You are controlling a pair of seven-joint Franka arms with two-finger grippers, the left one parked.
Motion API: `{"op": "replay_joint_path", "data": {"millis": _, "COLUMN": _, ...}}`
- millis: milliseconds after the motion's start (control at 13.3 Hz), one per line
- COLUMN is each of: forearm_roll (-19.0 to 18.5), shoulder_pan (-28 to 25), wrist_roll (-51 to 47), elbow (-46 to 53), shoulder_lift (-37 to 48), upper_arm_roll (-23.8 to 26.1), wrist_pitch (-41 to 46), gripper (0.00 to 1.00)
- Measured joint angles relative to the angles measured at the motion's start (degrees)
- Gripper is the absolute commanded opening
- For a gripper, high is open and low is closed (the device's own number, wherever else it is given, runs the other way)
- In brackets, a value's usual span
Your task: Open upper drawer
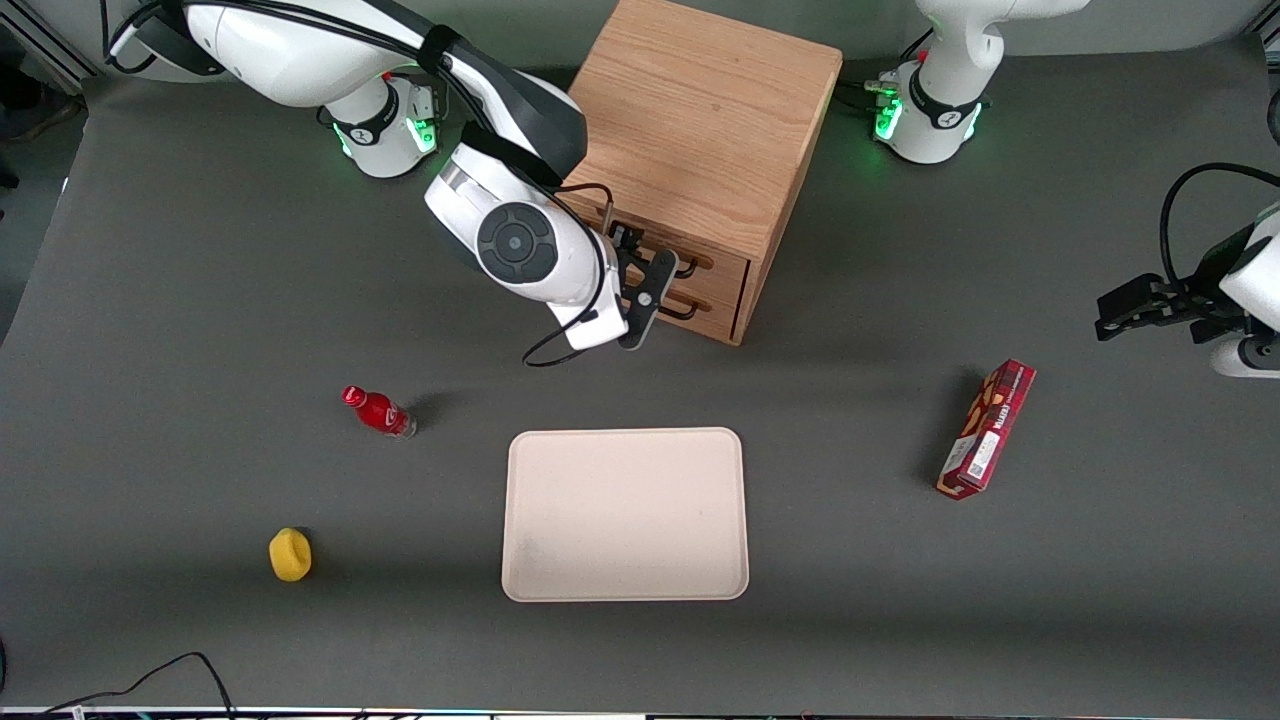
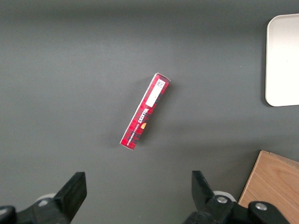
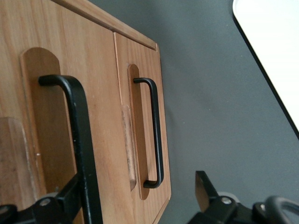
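Note:
The oak cabinet (image 1: pixel 700 120) stands at the back of the table. The upper drawer (image 1: pixel 722 266) is shut, flush with the lower drawer (image 1: pixel 716 316). My right gripper (image 1: pixel 640 288) is open, right in front of the two drawer fronts. In the right wrist view the upper drawer (image 3: pixel 96 70) fills the left part of the frame close up. Its black wire handle (image 3: pixel 77 140) runs between my spread fingers, close to one finger (image 3: pixel 70 198). The gripper (image 3: pixel 138 200) is not closed on it. The lower drawer's handle (image 3: pixel 156 135) lies nearer the table top.
A beige tray (image 1: pixel 625 515) lies nearer the front camera than the cabinet. A red bottle (image 1: pixel 378 411) and a yellow object (image 1: pixel 290 555) lie toward the working arm's end. A red box (image 1: pixel 987 430) lies toward the parked arm's end.

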State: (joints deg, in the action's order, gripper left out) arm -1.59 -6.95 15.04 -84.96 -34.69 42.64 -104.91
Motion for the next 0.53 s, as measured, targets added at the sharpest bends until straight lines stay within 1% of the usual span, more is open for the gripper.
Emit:
{"op": "replay_joint_path", "data": {"millis": 226, "forearm_roll": -1.73, "shoulder_pan": 0.02, "wrist_roll": 1.01, "elbow": -0.07, "shoulder_lift": -0.12, "upper_arm_roll": 0.33, "wrist_pitch": -0.94, "gripper": 1.00}}
{"op": "replay_joint_path", "data": {"millis": 376, "forearm_roll": -4.51, "shoulder_pan": 0.13, "wrist_roll": 1.02, "elbow": -0.09, "shoulder_lift": -0.61, "upper_arm_roll": 0.10, "wrist_pitch": -2.54, "gripper": 1.00}}
{"op": "replay_joint_path", "data": {"millis": 527, "forearm_roll": -6.05, "shoulder_pan": 0.42, "wrist_roll": 1.43, "elbow": 0.02, "shoulder_lift": -1.88, "upper_arm_roll": -0.46, "wrist_pitch": -4.44, "gripper": 1.00}}
